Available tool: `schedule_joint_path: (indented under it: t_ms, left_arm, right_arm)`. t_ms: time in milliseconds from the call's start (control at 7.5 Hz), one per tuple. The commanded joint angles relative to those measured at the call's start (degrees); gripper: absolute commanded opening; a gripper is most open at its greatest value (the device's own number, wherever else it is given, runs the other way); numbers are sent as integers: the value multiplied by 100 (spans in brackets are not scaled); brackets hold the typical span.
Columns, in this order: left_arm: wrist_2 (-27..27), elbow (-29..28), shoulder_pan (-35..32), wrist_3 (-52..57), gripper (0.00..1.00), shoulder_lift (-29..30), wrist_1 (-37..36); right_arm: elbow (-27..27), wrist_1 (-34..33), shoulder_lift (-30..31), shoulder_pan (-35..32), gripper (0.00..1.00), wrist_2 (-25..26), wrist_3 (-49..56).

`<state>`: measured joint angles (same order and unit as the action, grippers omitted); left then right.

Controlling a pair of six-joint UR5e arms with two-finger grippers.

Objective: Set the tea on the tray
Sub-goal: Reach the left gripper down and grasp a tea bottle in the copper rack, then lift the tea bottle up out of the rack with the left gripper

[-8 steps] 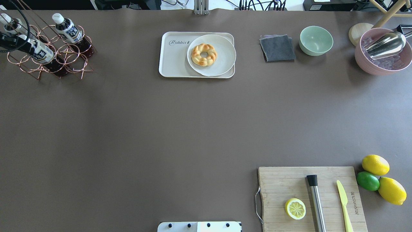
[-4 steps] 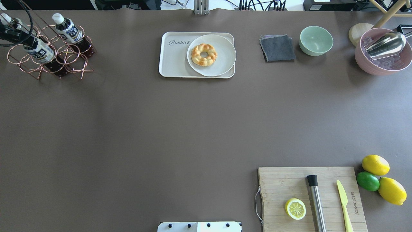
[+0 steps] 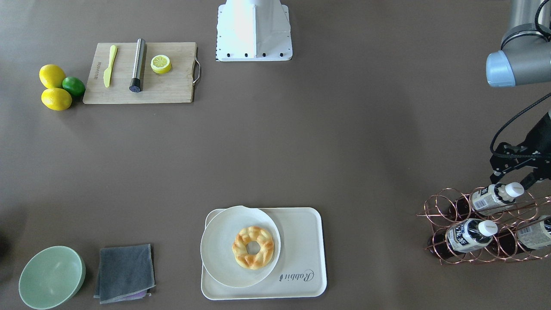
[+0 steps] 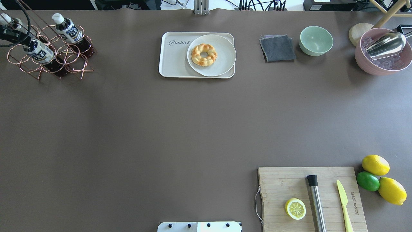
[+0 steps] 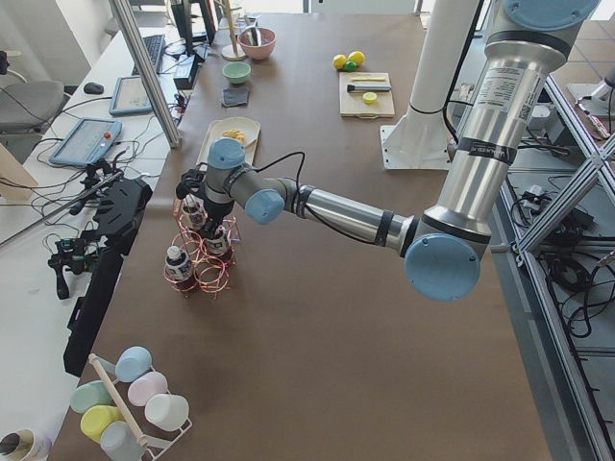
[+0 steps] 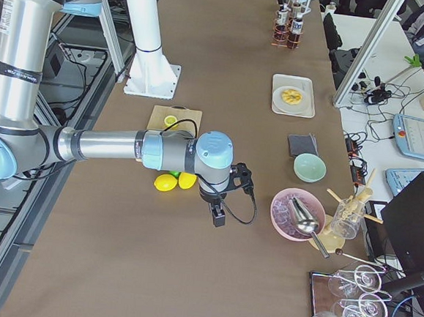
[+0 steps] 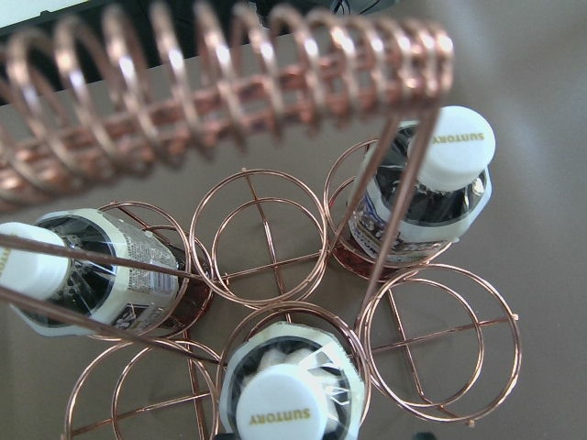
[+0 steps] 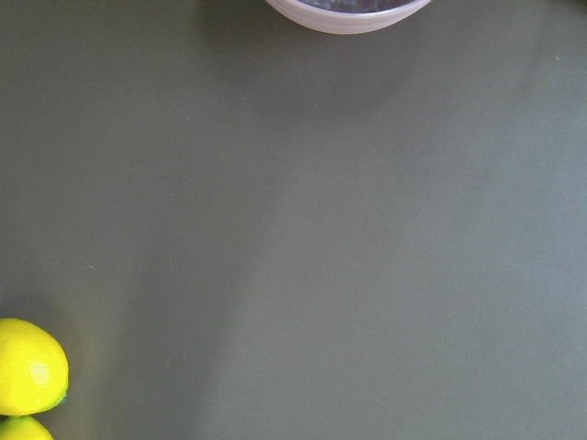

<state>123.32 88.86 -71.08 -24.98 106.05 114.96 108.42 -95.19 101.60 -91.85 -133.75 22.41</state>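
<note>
The left gripper hangs over a copper wire rack at the far left corner of the table. The tea bottle it is aimed at stands cap-up in one of the rack's rings, just below the claw and beside other bottles. Its white cap shows at the bottom centre of the left wrist view, so the bottle's long axis runs roughly up and down, in line with the claw. The jaws look spread to either side of the cap, gripping nothing. The cream tray lies well to the right of the rack along the far edge, and a round plate with a ring pastry takes up its right part. The right gripper is far off at the table's right end, and it is open. The left arm is much the nearer one.
</note>
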Motion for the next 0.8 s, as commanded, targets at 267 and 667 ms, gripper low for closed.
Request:
schedule_joint_path:
  t_ms: [267,667]
  left_arm:
    - [60,0,-151,-68,0,109,-105]
    - [1173,524,-1123,-42,0,634,-1006]
  right_arm:
    - [4,0,-17,-8,100,-2,0]
    - [74,0,0,-17,100,-2,0]
